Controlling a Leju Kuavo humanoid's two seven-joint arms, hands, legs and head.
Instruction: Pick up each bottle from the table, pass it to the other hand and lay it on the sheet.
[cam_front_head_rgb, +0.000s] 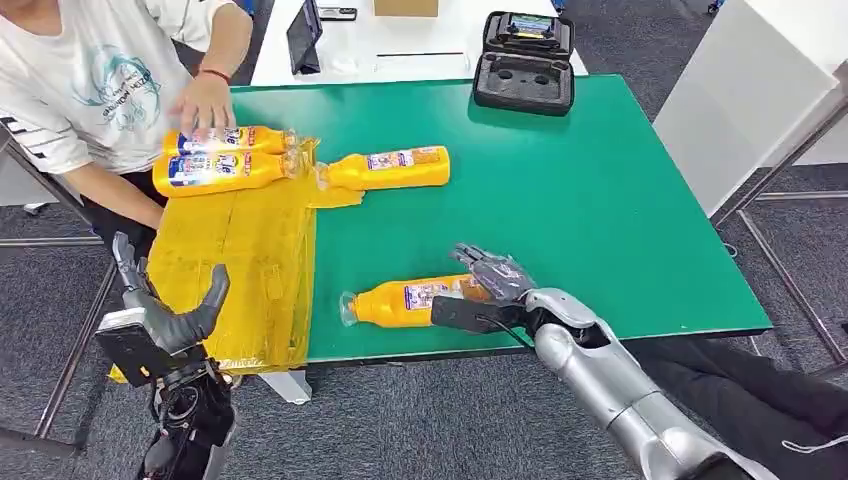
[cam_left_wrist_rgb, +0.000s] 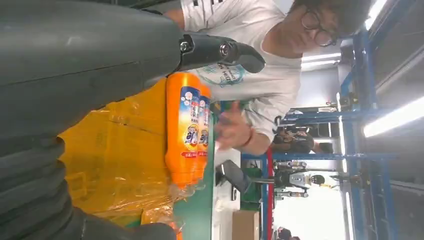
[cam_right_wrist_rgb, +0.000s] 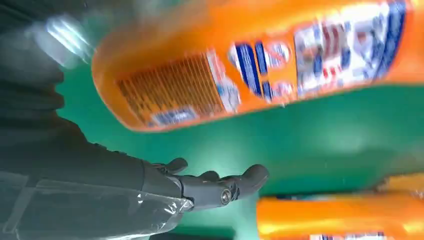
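Observation:
An orange bottle (cam_front_head_rgb: 405, 300) lies on its side near the front edge of the green table (cam_front_head_rgb: 580, 200), cap toward the yellow sheet (cam_front_head_rgb: 240, 270). My right hand (cam_front_head_rgb: 492, 275) is at its base with fingers spread over it. In the right wrist view this bottle (cam_right_wrist_rgb: 260, 60) is close above the hand (cam_right_wrist_rgb: 150, 185), whose fingers are extended and apart from it. Two bottles (cam_front_head_rgb: 225, 140) (cam_front_head_rgb: 220, 170) lie on the sheet's far end. A third (cam_front_head_rgb: 390, 168) lies at the sheet's right edge, mostly on the green. My left hand (cam_front_head_rgb: 165, 310) is raised in front of the sheet, fingers apart and empty.
A person stands at the far left with a hand (cam_front_head_rgb: 205, 100) on the bottles on the sheet; the same hand (cam_left_wrist_rgb: 232, 130) shows beyond those bottles (cam_left_wrist_rgb: 185, 125) in the left wrist view. A black open case (cam_front_head_rgb: 525, 65) sits at the table's far edge.

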